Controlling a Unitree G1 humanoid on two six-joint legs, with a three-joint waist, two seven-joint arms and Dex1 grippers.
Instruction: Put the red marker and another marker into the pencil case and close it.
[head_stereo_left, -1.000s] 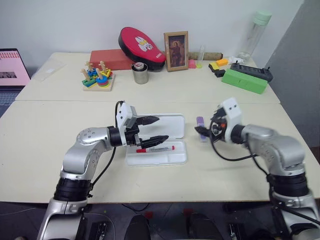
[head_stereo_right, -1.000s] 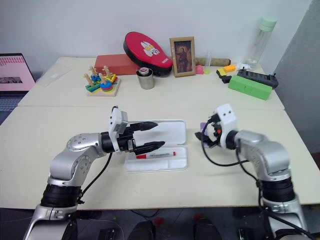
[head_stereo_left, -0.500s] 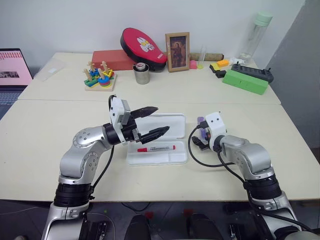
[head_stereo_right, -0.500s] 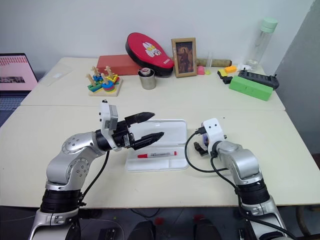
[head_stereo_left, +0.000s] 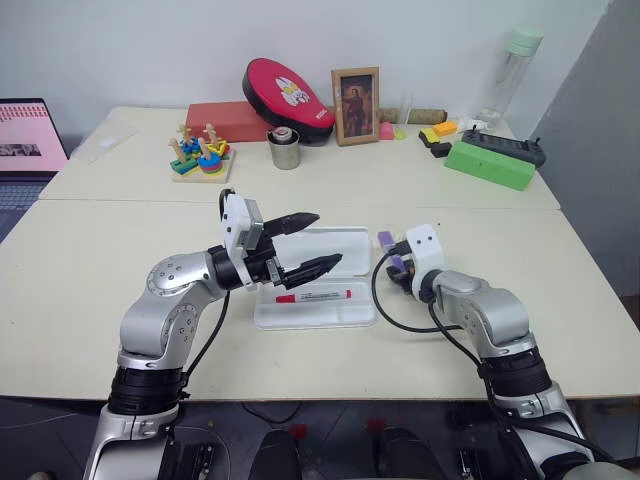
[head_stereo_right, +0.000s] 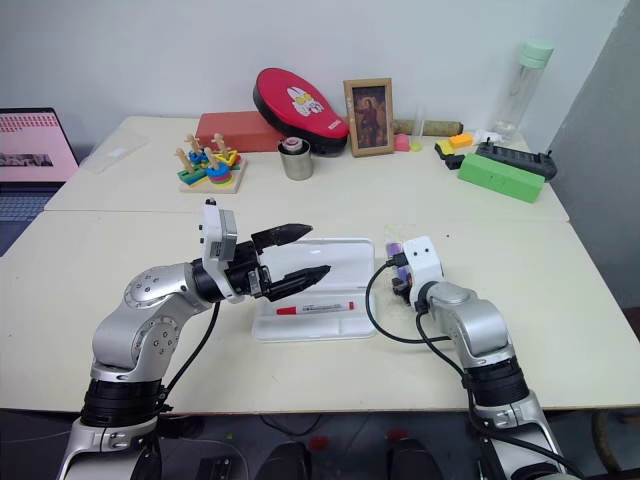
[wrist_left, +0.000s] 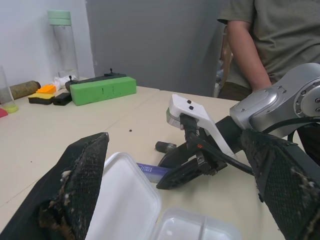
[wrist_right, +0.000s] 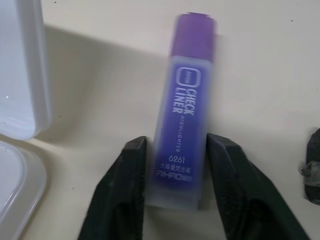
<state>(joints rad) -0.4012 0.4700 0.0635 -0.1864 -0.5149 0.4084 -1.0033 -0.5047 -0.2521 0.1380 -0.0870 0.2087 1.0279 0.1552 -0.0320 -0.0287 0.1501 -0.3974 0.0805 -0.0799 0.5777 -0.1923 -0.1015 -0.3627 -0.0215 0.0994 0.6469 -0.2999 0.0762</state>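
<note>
Red marker (head_stereo_left: 311, 296) already lies in the open pencil case (head_stereo_left: 345, 316). Purple marker (wrist_right: 184, 135) is on the table beside the case, right gripper (wrist_right: 176, 165) pinching its rear end; transfer and closing remain. Left gripper (head_stereo_left: 304, 243) hovers wide open, empty, over the case.

We see open worktop (head_stereo_left: 120, 270) along the near edge and toward the left edge. The left claw (head_stereo_left: 306, 243) hangs spread above the open pencil case (head_stereo_left: 330, 245), crowding the way down into it. Just beside the case, toward the right edge, the right claw (wrist_right: 175, 165) flanks the purple marker (wrist_right: 182, 150). A small black piece (wrist_right: 312, 160) lies near it.
</note>
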